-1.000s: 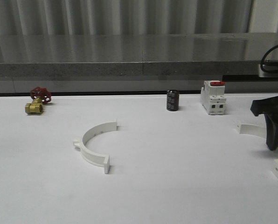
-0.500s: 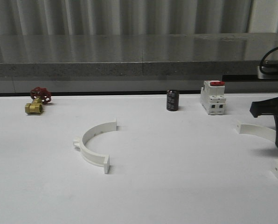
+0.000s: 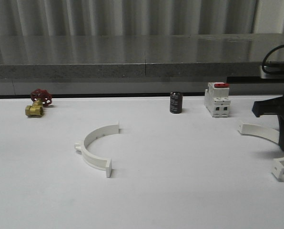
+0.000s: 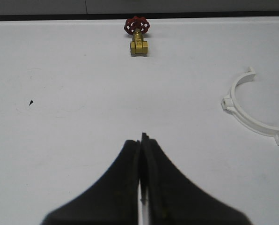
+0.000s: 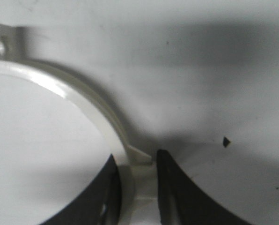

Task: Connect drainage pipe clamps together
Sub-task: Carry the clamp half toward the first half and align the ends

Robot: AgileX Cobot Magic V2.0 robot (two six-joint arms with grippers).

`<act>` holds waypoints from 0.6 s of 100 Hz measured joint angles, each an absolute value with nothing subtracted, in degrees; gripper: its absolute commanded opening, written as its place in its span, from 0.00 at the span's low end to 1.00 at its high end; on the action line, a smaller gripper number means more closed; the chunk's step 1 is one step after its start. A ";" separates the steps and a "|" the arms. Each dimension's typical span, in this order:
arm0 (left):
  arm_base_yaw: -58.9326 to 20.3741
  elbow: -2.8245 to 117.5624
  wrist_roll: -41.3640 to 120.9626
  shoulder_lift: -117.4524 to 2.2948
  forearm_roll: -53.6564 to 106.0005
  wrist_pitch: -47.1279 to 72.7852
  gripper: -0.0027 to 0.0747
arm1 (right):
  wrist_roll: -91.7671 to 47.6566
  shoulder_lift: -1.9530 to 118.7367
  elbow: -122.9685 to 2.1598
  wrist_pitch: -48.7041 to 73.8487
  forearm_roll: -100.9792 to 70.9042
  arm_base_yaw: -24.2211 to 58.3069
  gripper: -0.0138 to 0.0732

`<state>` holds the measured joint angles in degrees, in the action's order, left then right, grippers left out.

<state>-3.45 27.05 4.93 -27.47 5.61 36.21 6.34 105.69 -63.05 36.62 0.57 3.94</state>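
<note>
Right clamp half [image 3: 281,164] dragged leftward, right gripper [image 5: 137,187] clenched on it, left gripper [image 4: 140,154] closed empty.

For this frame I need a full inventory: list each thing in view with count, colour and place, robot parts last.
drainage pipe clamps: 2, white; one half-ring lying free left of the table's centre, the other at the right edge, between the right gripper's fingers
brass valve: 1, brass body with red handwheel; far left, near the table's back edge
cylinder: 1, dark; back of the table, right of centre
boxy switch: 1, white with red top; just right of the cylinder
table: 1, white
ledge: 1, grey, behind the table
left gripper: 1, black; fingers together, holding nothing, above bare table
right gripper: 1, black; shut on the right-hand clamp's band
</note>
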 measured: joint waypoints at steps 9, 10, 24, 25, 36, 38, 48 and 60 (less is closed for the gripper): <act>-3.45 27.05 4.93 -27.47 5.61 36.21 0.01 | 8.41 104.63 -64.05 37.28 0.57 6.22 0.24; -3.45 27.05 4.93 -27.47 5.61 36.21 0.01 | 8.84 104.55 -64.36 37.38 0.57 6.68 0.24; -3.45 27.05 4.93 -27.47 5.61 36.21 0.01 | 14.47 103.71 -67.25 39.27 0.52 12.27 0.24; -3.45 27.05 4.93 -27.47 5.61 36.21 0.01 | 14.82 103.71 -67.39 39.28 0.68 12.57 0.24; -3.45 27.05 4.93 -27.47 5.61 36.21 0.01 | 21.90 103.71 -69.46 40.04 3.13 17.59 0.24; -3.45 27.05 4.93 -27.47 5.61 36.21 0.01 | 23.44 103.71 -69.84 40.14 3.91 18.49 0.24; -3.45 27.05 4.93 -27.47 5.61 36.21 0.01 | 30.83 103.71 -71.22 40.67 7.75 22.30 0.24; -3.45 27.05 4.93 -27.47 5.61 36.21 0.01 | 37.75 103.71 -72.32 41.21 10.97 25.98 0.24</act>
